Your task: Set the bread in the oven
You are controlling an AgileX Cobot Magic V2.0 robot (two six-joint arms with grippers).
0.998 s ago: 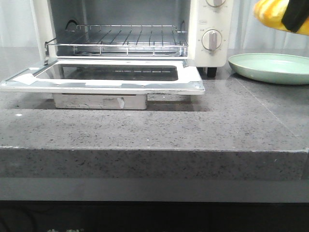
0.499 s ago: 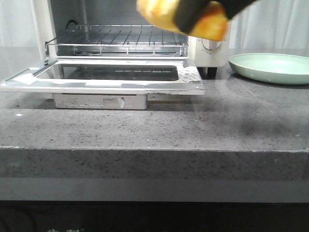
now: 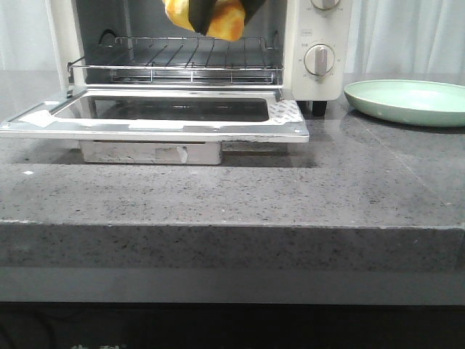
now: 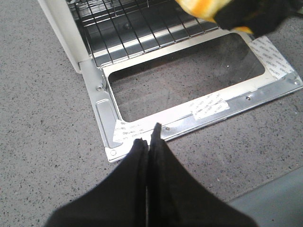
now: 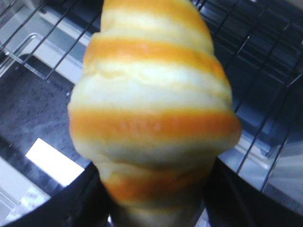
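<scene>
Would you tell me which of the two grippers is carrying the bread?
The right gripper, clamped on the bread above the oven rack; the left gripper is shut and empty.

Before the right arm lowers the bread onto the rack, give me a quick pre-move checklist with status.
1. Oven door fully dropped open: ok.
2. Wire rack seated, nothing on the part in view: ok.
3. Bread clamped in the right gripper, fingers dark on both sides in the right wrist view: ok.
4. Bread above the rack, not touching it: ok in the front view; how far inside the oven mouth, cannot tell.
5. Left gripper shut and empty, hanging over the door's front corner, apart from the bread's path: ok.
6. Plate off to the right of the oven, out of the way: ok.
</scene>
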